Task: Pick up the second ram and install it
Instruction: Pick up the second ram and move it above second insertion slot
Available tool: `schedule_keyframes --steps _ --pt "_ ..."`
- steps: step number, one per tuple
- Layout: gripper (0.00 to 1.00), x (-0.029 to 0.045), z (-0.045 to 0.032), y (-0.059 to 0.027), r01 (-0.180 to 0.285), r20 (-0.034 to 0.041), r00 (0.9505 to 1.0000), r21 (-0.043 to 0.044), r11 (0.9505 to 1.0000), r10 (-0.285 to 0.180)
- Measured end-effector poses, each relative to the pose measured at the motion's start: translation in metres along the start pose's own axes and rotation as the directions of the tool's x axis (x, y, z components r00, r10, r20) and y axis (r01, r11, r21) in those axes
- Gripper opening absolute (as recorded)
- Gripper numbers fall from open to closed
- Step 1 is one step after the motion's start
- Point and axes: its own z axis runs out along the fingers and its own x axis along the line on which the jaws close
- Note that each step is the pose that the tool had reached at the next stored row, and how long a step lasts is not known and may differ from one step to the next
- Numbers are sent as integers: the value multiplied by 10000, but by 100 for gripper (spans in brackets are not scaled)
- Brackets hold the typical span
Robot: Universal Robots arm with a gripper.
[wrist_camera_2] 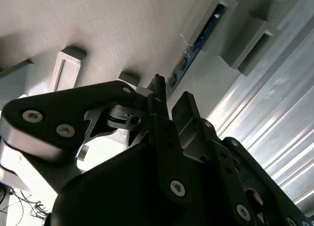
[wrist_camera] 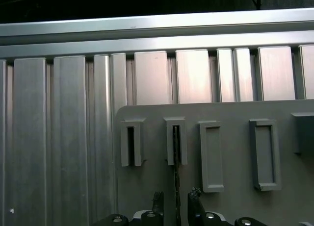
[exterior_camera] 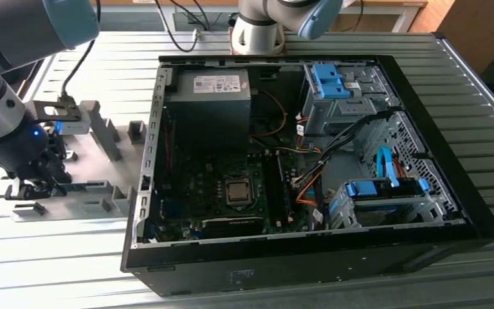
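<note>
Exterior view: my gripper (exterior_camera: 36, 188) is lowered at the exterior view's left, over the grey holder plate (exterior_camera: 88, 161) on the slatted metal table (exterior_camera: 333, 45). The second ram (exterior_camera: 82, 187) lies in the plate's blocks just beside my fingers, a blue-green strip. The open computer case (exterior_camera: 273, 261) stands to the exterior view's right of the plate, apart from me.

Second wrist view: the ram (wrist_camera_2: 186, 57) runs through a slotted block and down toward my gripper (wrist_camera_2: 170, 96). My black fingers (wrist_camera_2: 158, 91) sit on either side of its near end.

First wrist view: the ram (wrist_camera: 175, 179) is edge-on, a thin dark line leaving its holder block (wrist_camera: 182, 147) and passing between my fingertips (wrist_camera: 194, 199). A gap shows on each side of the board, so my gripper (wrist_camera: 175, 200) is released, straddling the ram without clamping it. The ram sits in its holder, not lifted.
</note>
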Motion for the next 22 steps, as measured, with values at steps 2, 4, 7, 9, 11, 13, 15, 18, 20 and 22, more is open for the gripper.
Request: schedule_keyframes --steps 2,4,7,9,11,13,15,18,20,22 --pt "33 0 0 0 0 -1 10000 -1 10000 0" --pt "33 0 3 0 0 0 10000 0 10000 0" --pt "33 0 4 0 0 0 10000 -1 10000 0" --pt "33 0 4 0 0 0 10000 -1 10000 0" --pt "33 0 5 0 0 0 10000 0 10000 0" --pt "33 0 5 0 0 0 10000 0 10000 0" --pt "32 0 6 0 0 0 10000 0 10000 0" --pt "25 0 6 0 1 0 10000 0 10000 -1" --pt "25 0 7 0 0 1 10000 0 10000 0" --pt "25 0 11 10 -5 1 10000 1 10000 5"
